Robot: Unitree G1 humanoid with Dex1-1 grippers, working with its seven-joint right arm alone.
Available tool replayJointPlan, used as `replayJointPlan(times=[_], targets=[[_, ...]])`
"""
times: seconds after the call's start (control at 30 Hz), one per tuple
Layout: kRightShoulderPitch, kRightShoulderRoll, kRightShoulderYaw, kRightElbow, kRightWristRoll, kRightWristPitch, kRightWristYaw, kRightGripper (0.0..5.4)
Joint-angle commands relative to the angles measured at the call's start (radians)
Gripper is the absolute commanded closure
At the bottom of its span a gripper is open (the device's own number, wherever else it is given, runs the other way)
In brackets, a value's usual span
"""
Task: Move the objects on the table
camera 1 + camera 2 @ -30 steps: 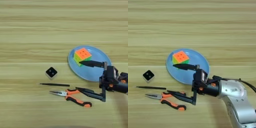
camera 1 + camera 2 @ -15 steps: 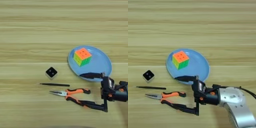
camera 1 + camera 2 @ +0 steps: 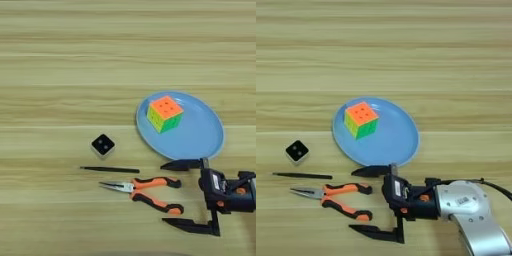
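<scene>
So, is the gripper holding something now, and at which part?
Nothing is held. The right gripper is open, its fingers either side of the pliers handles, not touching them.

The light-wood tabletop [image 3: 60, 55] runs wide, its grain in long straight bands. Lying flat on it are a blue plate [image 3: 200, 142], a small black die-like block [image 3: 103, 145] well to the plate's left, a thin black rod [image 3: 110, 170] just below the block, and orange-and-black pliers [image 3: 150, 192] beside the rod, nose pointing left.
</scene>
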State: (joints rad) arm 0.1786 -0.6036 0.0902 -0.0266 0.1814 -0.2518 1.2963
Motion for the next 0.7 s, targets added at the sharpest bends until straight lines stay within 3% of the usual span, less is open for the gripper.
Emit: replayJointPlan(times=[0.03, 0.7], targets=[[-0.046, -0.024, -0.015, -0.003, -0.012, -0.04, -0.052, 0.05], [-0.068, -0.044, 0.017, 0.065, -0.068, -0.055, -0.084, 0.05]])
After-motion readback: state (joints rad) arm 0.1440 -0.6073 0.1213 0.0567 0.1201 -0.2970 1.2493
